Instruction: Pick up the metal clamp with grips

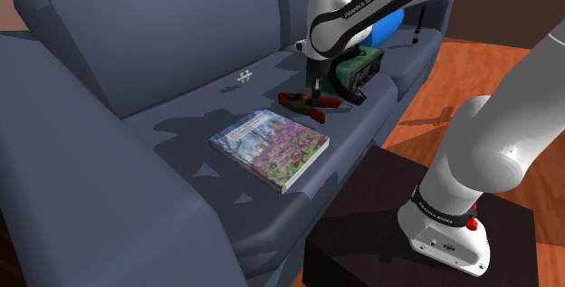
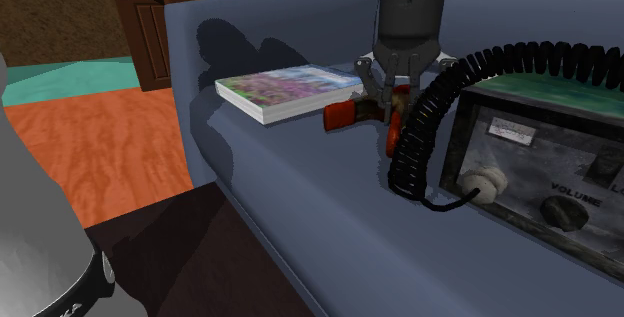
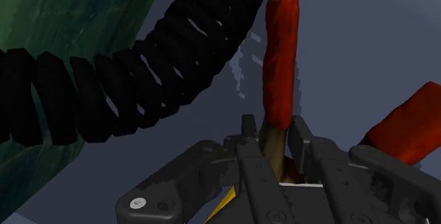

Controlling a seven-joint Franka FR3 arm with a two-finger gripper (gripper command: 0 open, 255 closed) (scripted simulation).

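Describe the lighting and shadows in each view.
Shoulder view: soft, even light; the white arm casts a blotchy shadow on the seat of the blue-grey sofa beside the flower-covered book. Second exterior view: a darker arm shadow falls on the sofa's armrest. Wrist view: dim; the coiled black cord is nearly featureless, the clamp with red grips lit brightest.

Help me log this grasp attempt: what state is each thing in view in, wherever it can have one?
gripper: shut on one red handle of the clamp.
clamp: resting on the sofa seat, not lifted.
book: closed, lying flat on the seat.
coiled cord: plugged into the radio's front, curving close by the clamp.
radio: standing upright on the seat.
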